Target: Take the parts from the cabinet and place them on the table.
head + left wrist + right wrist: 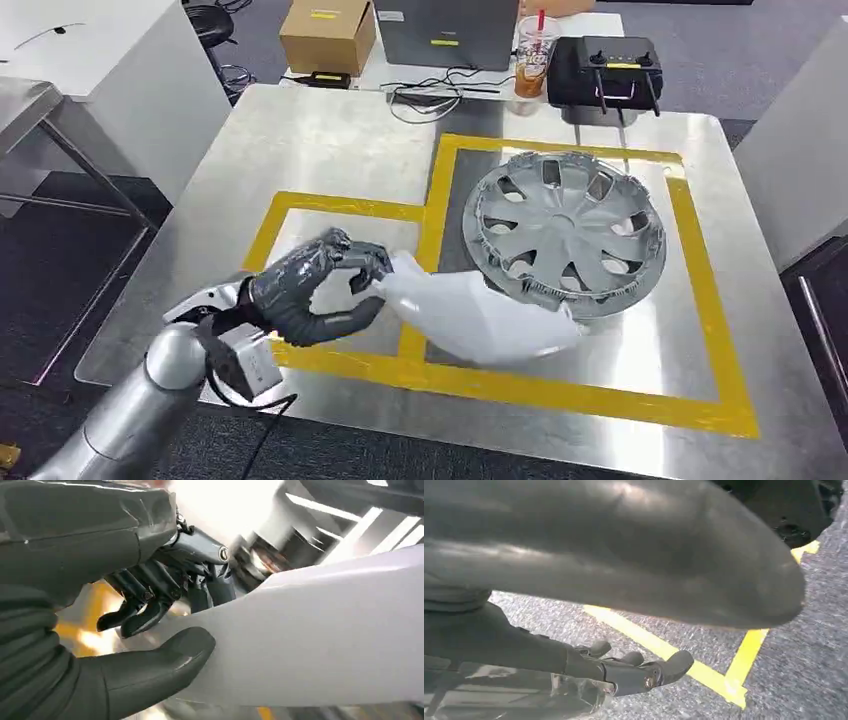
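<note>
Left hand on the white part, over the table

The left hand (318, 290) grasps the white part (478, 315) at its near end, thumb (165, 662) under and fingers (145, 607) over; the part lies across the yellow tape (432, 225) to the lower left of the grey wheel cover (565, 232). The right hand (634, 672) hangs over grey floor (814, 630), fingers loosely extended, holding nothing.

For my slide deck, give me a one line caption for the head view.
Left robot hand holds a white part over the yellow-taped steel table, beside a grey hubcap.
</note>
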